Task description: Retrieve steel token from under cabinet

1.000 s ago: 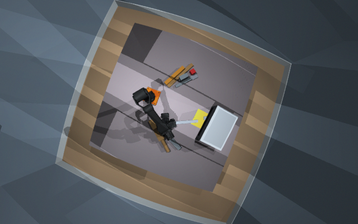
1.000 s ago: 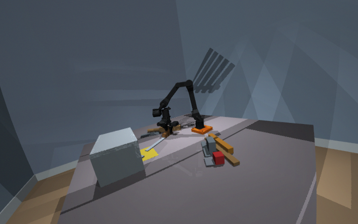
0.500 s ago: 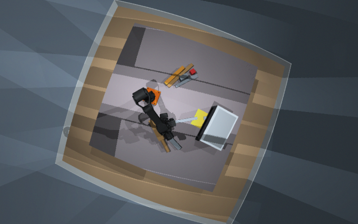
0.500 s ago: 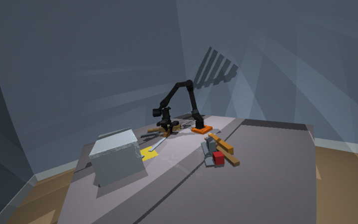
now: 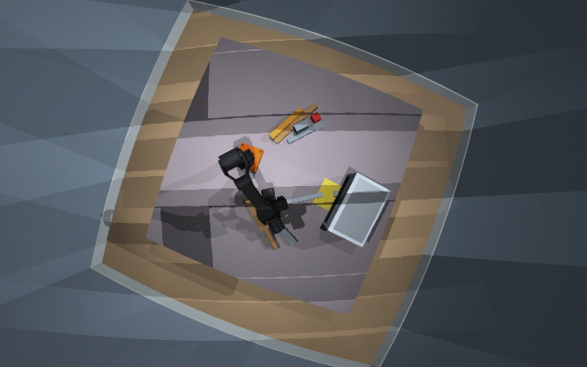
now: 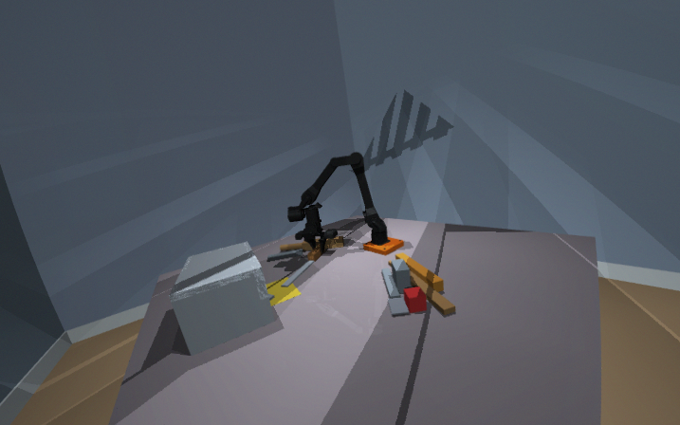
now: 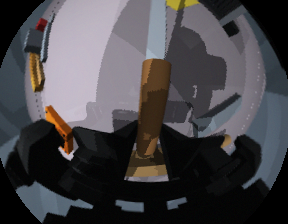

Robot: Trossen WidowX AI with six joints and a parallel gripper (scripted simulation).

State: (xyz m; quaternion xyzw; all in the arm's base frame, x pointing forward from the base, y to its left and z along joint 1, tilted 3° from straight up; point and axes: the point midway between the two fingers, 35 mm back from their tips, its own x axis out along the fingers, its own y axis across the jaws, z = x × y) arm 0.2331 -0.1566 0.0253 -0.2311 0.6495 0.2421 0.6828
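Note:
My gripper (image 5: 282, 203) (image 6: 316, 252) (image 7: 148, 123) is shut on the brown handle (image 7: 155, 85) of a tool with a long flat grey blade (image 5: 304, 198) (image 6: 298, 273) (image 7: 156, 32). The blade points at the pale grey cabinet (image 5: 359, 210) (image 6: 231, 314), and its tip is over the yellow marked area (image 5: 327, 186) (image 6: 286, 293) (image 7: 181, 4). Whether the tip touches the table is unclear. A small flat grey piece (image 5: 336, 194), seemingly the token, shows at the cabinet's front edge, beyond the blade tip. Its far part is hidden, so I cannot tell how far it is under.
Brown wooden pieces (image 5: 272, 239) and a grey flat piece (image 5: 289, 237) lie beside and below the arm. Across the table lie an orange bar (image 5: 286, 123) (image 6: 421, 273), a brown bar, grey pieces and a red cube (image 5: 315, 117) (image 6: 414, 300). The orange arm base (image 5: 254, 156) (image 6: 384, 246) is behind the gripper.

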